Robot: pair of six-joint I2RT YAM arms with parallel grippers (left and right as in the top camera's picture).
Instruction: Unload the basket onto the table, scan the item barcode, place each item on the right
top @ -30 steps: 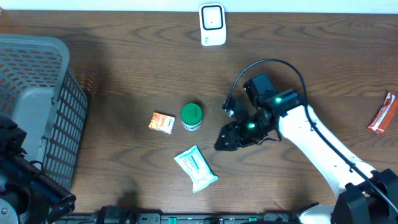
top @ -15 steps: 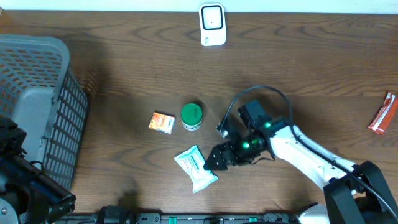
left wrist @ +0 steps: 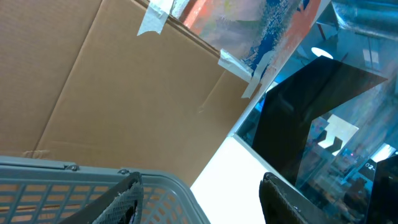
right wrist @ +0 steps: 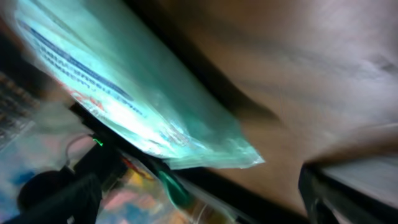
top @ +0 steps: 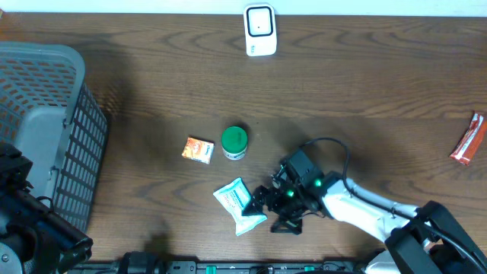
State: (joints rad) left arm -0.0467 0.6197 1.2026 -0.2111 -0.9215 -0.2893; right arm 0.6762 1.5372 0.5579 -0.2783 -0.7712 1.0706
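the pack (top: 239, 205) lies flat and askew on the tabletop (top: 152, 68), near the front edge, its right end just at the tips of the right claw (top: 264, 202). in the wrist view it is a blur at upper left, and the right claw (right wrist: 199, 202) is spread wide with nothing between its fingers (right wrist: 59, 199). close behind the pack stand a green-lid jar (top: 234, 142) and an orange box (top: 198, 150). bare wood runs from there to the scanner (top: 259, 30) at the far edge. a red bar (top: 467, 138) lies at the right edge, a basket (top: 46, 129) at the left. the left claw (left wrist: 199, 199) is parted, holding nothing, by the basket rim.
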